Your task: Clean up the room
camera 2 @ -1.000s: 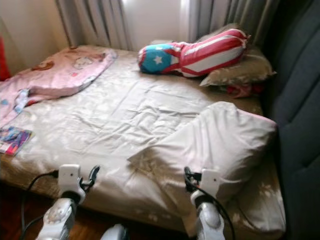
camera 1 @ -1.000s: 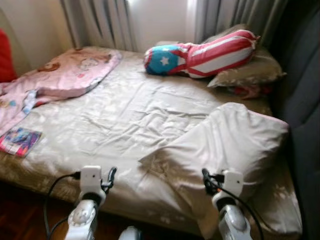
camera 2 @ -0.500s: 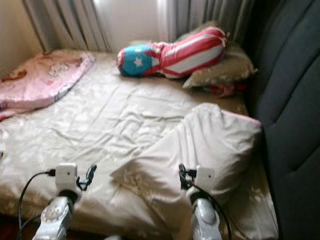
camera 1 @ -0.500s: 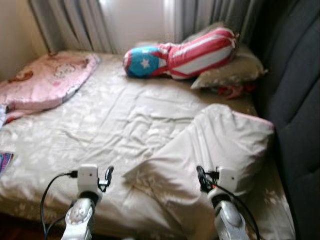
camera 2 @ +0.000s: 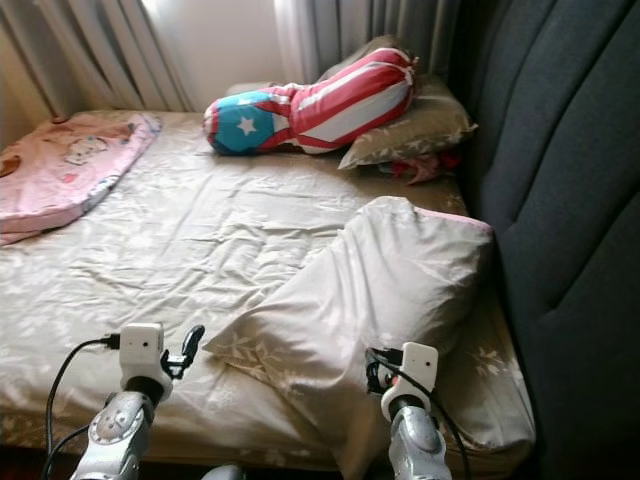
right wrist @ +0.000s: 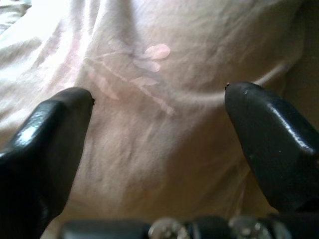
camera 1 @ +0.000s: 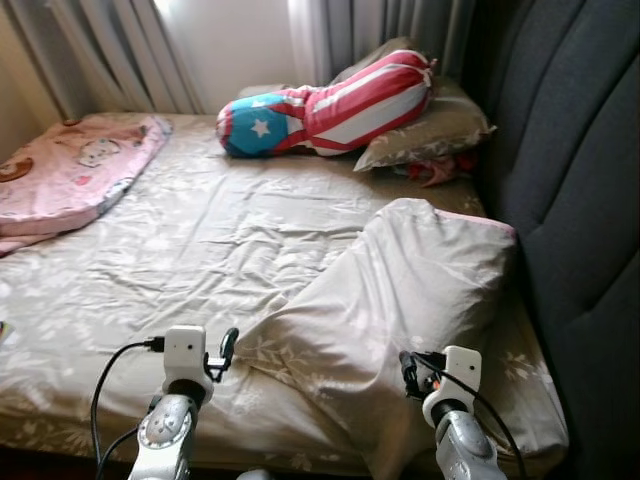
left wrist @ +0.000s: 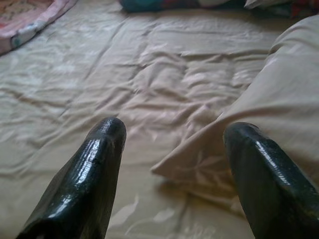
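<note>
Pillow [camera 1: 400, 300]: askew at the bed's near right corner, so I've squared up to it.
Right end effector [right wrist: 159, 134]: spread wide, empty, at pillow's near edge.
Left end effector [left wrist: 172, 164]: wide, empty, facing pillow's corner.

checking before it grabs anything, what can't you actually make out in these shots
- Red item beside the headboard: mostly tucked under the tan pillow in the eye views; what it is cannot be told.
- Pink blanket: cut off by the left edge of the eye views.
- Whether the right gripper touches the big pillow: unclear, right wrist view too close.
- Left gripper: open over the sheet; height unclear.
</note>
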